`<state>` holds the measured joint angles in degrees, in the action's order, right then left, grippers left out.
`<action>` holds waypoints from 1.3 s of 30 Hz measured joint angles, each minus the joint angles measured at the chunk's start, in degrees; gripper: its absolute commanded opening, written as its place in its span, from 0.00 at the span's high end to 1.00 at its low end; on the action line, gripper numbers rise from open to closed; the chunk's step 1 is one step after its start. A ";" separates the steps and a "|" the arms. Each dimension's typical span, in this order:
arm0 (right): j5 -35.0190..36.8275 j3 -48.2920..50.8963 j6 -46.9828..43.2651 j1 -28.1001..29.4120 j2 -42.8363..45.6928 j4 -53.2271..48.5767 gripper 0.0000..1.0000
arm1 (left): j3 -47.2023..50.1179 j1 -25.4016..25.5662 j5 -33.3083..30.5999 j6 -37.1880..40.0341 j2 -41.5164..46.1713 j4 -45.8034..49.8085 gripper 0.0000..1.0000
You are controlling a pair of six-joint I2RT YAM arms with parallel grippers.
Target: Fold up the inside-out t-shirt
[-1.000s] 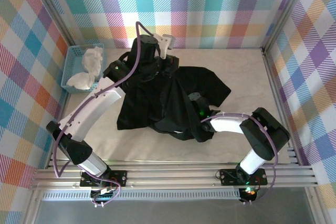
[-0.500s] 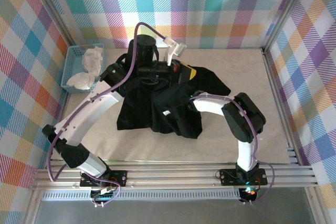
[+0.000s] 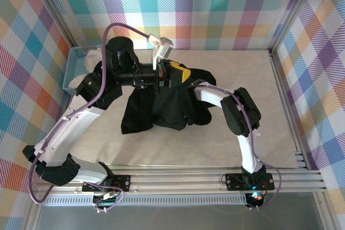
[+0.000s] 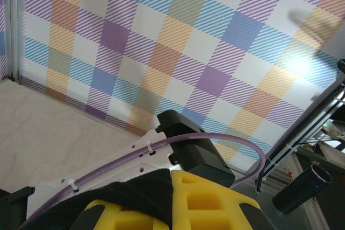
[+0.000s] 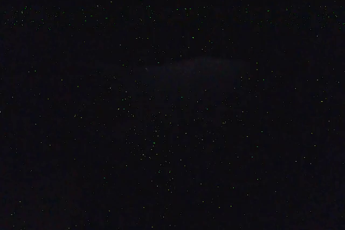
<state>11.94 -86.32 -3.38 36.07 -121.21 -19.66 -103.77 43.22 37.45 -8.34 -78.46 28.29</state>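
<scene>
The black t-shirt hangs in a bunched heap from my left gripper, which is raised over the back middle of the table. In the left wrist view the yellow fingertips of the left gripper are shut on a fold of the black t-shirt. My right arm reaches left from the right side, and its wrist end goes in under the cloth just below the left gripper. The right gripper is buried in the shirt. The right wrist view is black.
A light-blue basket with a white cloth stands at the back left, partly behind my left arm. Bare tabletop lies to the right and in front of the shirt. Plaid walls close in three sides.
My left gripper has risen with the shirt, pulling the cloth into a narrower hanging heap. The right arm moved a little farther back under the shirt toward the left gripper.
</scene>
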 measured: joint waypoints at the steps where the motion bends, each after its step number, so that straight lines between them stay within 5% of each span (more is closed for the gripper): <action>1: -0.20 -1.25 0.07 -0.15 -0.92 -1.40 0.10 | 0.22 0.00 -0.09 0.00 0.02 -0.04 1.00; 5: -1.49 -6.49 -0.11 -0.44 -4.61 -5.64 0.19 | 1.97 0.00 -2.40 0.02 0.72 -1.01 1.00; 9: -4.09 -8.17 -0.55 -0.48 -5.66 -7.28 0.59 | 4.39 0.04 -9.79 0.28 3.56 -1.79 1.00; 14: -8.63 -7.08 -2.32 -0.55 -5.18 -6.95 0.98 | 6.19 -0.35 -27.04 1.36 6.62 -1.66 1.00; 20: -12.31 5.18 -3.61 -1.46 3.37 -3.85 1.00 | 6.93 -8.46 -43.32 1.29 4.87 -1.25 1.00; 26: -16.90 15.87 -4.66 -2.29 15.89 0.09 1.00 | 10.19 -21.68 -50.23 -1.66 -0.11 -1.18 1.00; 33: -26.16 20.26 -4.90 -4.26 24.35 9.25 1.00 | 14.62 -29.31 -51.30 -4.37 -6.84 -0.37 1.00; 39: -34.01 16.65 -3.06 -4.94 21.53 12.39 1.00 | 17.25 -29.51 -42.21 -6.69 -12.09 -2.97 1.00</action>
<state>-22.06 -69.67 -6.44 31.14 -99.68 -7.27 -86.52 13.72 -4.75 -15.03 -90.54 25.32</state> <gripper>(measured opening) 0.040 0.053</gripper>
